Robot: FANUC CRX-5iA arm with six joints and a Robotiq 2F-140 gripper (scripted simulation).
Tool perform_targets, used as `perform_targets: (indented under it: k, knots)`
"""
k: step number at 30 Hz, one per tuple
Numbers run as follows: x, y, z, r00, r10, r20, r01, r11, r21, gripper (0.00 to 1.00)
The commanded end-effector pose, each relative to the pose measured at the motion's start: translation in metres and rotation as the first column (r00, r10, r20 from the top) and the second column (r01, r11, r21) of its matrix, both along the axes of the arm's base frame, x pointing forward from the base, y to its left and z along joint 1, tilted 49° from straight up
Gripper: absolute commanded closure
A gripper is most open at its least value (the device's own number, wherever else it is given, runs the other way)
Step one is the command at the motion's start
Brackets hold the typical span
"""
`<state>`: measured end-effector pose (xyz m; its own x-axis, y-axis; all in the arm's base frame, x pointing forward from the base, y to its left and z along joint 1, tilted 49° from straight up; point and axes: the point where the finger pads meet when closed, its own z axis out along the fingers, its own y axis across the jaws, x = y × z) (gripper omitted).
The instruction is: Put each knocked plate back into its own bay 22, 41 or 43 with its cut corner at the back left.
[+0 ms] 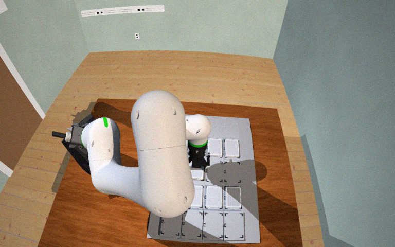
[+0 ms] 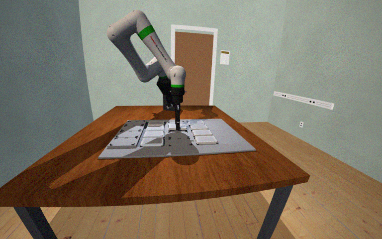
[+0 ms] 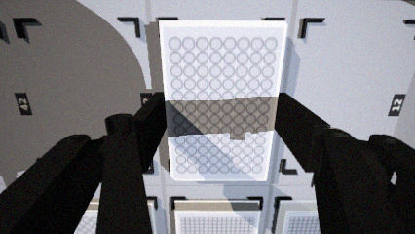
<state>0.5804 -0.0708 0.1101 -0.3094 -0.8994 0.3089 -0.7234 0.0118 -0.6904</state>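
My gripper (image 1: 199, 163) (image 2: 177, 127) (image 3: 219, 108) is shut on a sealed 96-well plate (image 1: 197, 174) (image 2: 172, 126) (image 3: 221, 63), one black finger on each long side. The plate is white with round wells. It sits level and low at the deck (image 1: 244, 130) (image 2: 225, 141), square to the black corner pieces around it, in the second column beside the arm's big link. In the wrist view it lies between the labels 42 (image 3: 23, 103) and 12 (image 3: 396, 104). I cannot tell whether it touches the bay floor. The arm hides the front rows in the top view.
At least three sealed plates (image 1: 215, 146) (image 1: 232, 147) lie in the column at the deck's top. At least three more plates (image 1: 214, 197) (image 1: 233, 197) lie in the third column. The raised fourth column (image 1: 214, 225) holds bare bays. More plates (image 3: 216, 224) show at the wrist view's bottom edge.
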Motion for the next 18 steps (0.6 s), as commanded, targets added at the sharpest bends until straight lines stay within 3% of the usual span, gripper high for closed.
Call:
perform_targets:
  k: [1, 18]
  knots:
    - [0.0009, -0.0001, -0.0002, 1.0, 0.001, 0.001, -0.001, 1.0, 0.0, 0.9]
    - [0.0025, -0.0012, -0.0019, 1.0, 0.001, 0.001, -0.001, 1.0, 0.0, 0.9]
